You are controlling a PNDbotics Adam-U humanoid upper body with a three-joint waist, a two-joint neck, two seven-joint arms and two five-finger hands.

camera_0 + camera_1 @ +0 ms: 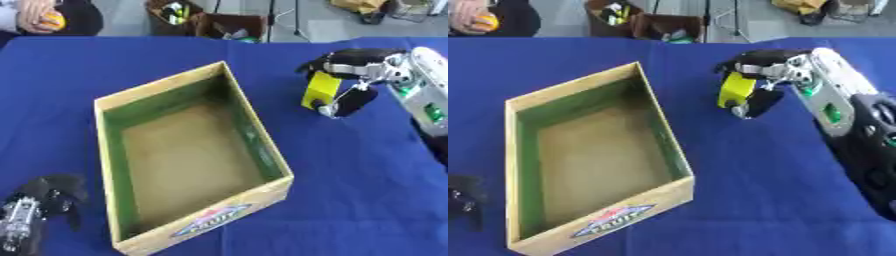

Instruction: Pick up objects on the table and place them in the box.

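Yellow block (321,89) in curled fingers (350,102)

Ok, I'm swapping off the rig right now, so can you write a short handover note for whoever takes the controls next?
Right hand: shut on a yellow block, still resting on the blue tablecloth, right of the box.
Left hand: idle at the lower left corner, holding nothing.
Box: nothing shows inside it.
Done: block grasped.
Left: carry the block over the box and release it inside.
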